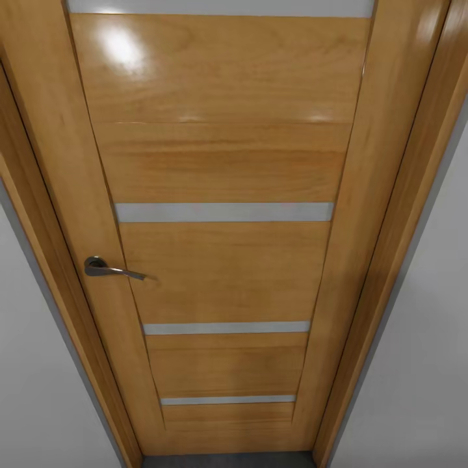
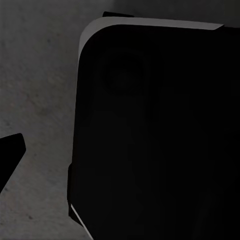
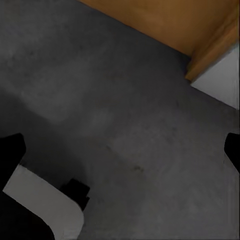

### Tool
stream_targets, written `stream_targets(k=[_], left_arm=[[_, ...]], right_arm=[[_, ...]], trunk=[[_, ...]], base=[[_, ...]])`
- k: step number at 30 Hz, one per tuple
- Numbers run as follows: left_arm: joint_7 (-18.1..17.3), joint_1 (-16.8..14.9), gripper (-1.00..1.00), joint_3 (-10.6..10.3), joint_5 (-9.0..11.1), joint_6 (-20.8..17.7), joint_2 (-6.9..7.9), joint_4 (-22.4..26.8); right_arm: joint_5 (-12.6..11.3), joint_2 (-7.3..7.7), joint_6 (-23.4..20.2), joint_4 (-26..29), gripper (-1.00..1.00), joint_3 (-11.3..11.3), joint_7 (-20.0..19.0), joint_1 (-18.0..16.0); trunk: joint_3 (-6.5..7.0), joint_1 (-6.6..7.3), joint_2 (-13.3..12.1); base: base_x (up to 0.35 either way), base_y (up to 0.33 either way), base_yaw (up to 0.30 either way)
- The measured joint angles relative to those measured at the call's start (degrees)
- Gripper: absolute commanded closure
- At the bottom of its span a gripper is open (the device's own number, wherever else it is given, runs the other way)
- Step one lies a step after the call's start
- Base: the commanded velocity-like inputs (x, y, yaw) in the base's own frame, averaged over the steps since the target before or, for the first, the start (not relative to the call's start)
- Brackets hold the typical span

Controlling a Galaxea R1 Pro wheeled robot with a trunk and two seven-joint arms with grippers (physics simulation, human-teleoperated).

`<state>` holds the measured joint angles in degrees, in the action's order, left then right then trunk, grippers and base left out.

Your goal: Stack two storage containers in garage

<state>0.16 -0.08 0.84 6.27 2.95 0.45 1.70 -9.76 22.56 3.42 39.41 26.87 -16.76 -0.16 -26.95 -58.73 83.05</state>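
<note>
Facing a shut wooden door (image 1: pixel 224 260), handle (image 1: pixel 110 268) at middle left; floor (image 3: pixel 120 120) beneath. Right gripper (image 3: pixel 125 155) spread, empty; left I cannot tell. No containers visible; presumably light, rigid, rim-gripped.

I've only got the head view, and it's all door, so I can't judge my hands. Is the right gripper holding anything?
Observer: No. The right gripper is open, with dark grey speckled floor between its fingers.
Operator: How close is the door?
Observer: The glossy wooden door's bottom edge lies just ahead of that gripper.
Operator: And the left side?
Observer: The left wrist camera looks onto a black rounded robot panel above the same floor.
</note>
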Motion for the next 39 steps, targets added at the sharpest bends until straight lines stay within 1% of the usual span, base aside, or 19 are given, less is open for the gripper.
stream_targets(k=[1,4,7,10,13,16,17,19,20,22,26,28,29,31,32,34,36,37,39], left_arm=[[0.00,0.00,-1.00,0.01,0.00,0.00,0.00,0.02],[0.00,0.00,-1.00,0.00,-0.01,0.00,0.00,0.03],[0.00,0.00,-1.00,0.00,-0.02,0.00,0.00,0.04],[-0.05,0.00,-1.00,0.00,-0.05,0.00,0.00,0.05],[-0.06,0.00,-1.00,0.00,-0.04,0.01,0.00,0.04],[-0.03,0.00,-1.00,0.01,-0.02,0.01,0.00,0.03],[-0.05,0.00,-1.00,0.00,-0.02,0.01,0.00,0.03],[-0.06,0.00,-1.00,0.00,-0.01,0.01,0.00,0.04],[-0.06,0.00,-1.00,0.01,-0.01,0.01,0.00,0.04],[-0.07,0.00,-1.00,0.00,-0.01,0.01,0.00,0.03],[-0.06,0.00,-1.00,0.01,-0.01,0.01,0.00,0.03],[-0.04,0.00,-1.00,0.01,-0.01,0.01,0.05,0.04],[-0.04,0.00,-1.00,0.01,-0.01,0.01,0.04,0.04],[-0.05,0.00,-1.00,0.00,-0.01,0.01,0.03,0.04],[-0.06,0.00,-1.00,0.01,-0.01,0.01,0.02,0.05],[-0.05,0.00,-1.00,0.01,-0.01,0.01,0.05,0.04],[-0.07,0.00,-1.00,0.01,-0.01,0.01,0.05,0.05],[-0.07,0.00,-1.00,0.01,-0.01,0.01,0.06,0.05],[-0.07,0.00,-1.00,0.00,-0.01,0.01,0.02,0.04]], right_arm=[[0.02,0.24,-1.01,1.55,-1.00,-0.02,-0.17,-0.06],[-0.04,0.88,-5.92,9.56,-1.00,-0.11,-0.66,-1.18],[-0.03,1.05,-8.60,15.54,-1.00,-0.15,-0.83,-2.13],[-0.09,1.09,-9.29,19.39,-1.00,-0.29,-0.81,-2.59],[-0.12,0.99,-9.71,22.86,-1.00,-0.38,-0.73,-4.96],[-0.21,0.57,-10.71,23.72,-1.00,-0.37,-0.73,-7.41],[-0.63,0.42,-11.44,24.11,-1.00,-0.34,-0.73,-8.31],[-2.29,0.26,-13.28,25.81,-1.00,-0.29,-0.63,-9.72],[-2.77,0.24,-13.78,26.49,-1.00,-0.28,-0.57,-9.94],[-4.17,0.19,-15.43,29.65,-1.00,-0.25,-0.29,-10.43],[-4.92,0.13,-17.55,35.24,-1.00,-0.24,0.41,-10.69],[-5.16,0.05,-19.81,39.03,-1.00,-0.27,1.46,-10.77],[-5.20,0.00,-20.45,39.96,-1.00,-0.28,1.77,-10.77],[-5.35,-0.98,-22.68,43.39,-1.00,-0.27,3.06,-10.79],[-5.35,-1.37,-23.10,44.14,-1.00,-0.27,3.36,-10.79],[-5.38,-2.86,-24.57,46.45,-1.00,-0.23,4.43,-10.82],[-5.35,-4.06,-26.04,48.20,-1.00,-0.21,5.53,-10.85],[-5.34,-4.33,-26.35,48.57,-1.00,-0.20,5.83,-10.90],[-5.33,-5.45,-27.23,49.46,-1.00,-0.20,7.04,-11.62]], trunk=[[0.00,0.00,0.00],[0.01,0.00,-0.01],[0.01,0.00,-0.01],[0.01,0.00,-0.01],[0.01,0.00,-0.01],[0.01,0.00,-0.01],[0.01,0.00,-0.01],[0.01,0.00,-0.01],[0.01,0.00,-0.01],[0.01,0.00,0.00],[0.01,0.00,0.00],[0.01,0.00,0.00],[0.01,0.00,0.00],[0.01,0.00,0.00],[0.00,0.00,0.00],[0.00,0.00,0.00],[0.00,0.00,0.00],[0.00,0.00,0.00],[0.01,0.00,0.00]], base=[[0.000,0.000,0.000],[0.000,0.000,0.000],[0.000,0.000,0.000],[0.000,0.000,0.000],[0.000,0.000,0.000],[0.000,0.000,0.000],[0.000,0.000,0.000],[0.000,0.000,0.000],[0.000,0.000,0.000],[0.000,0.000,0.000],[0.000,0.000,0.000],[0.000,0.000,0.000],[0.000,0.000,0.000],[0.000,0.000,0.000],[0.000,0.000,0.000],[0.000,0.000,0.000],[0.000,0.000,0.000],[0.000,0.000,0.000],[0.000,0.000,0.000]])
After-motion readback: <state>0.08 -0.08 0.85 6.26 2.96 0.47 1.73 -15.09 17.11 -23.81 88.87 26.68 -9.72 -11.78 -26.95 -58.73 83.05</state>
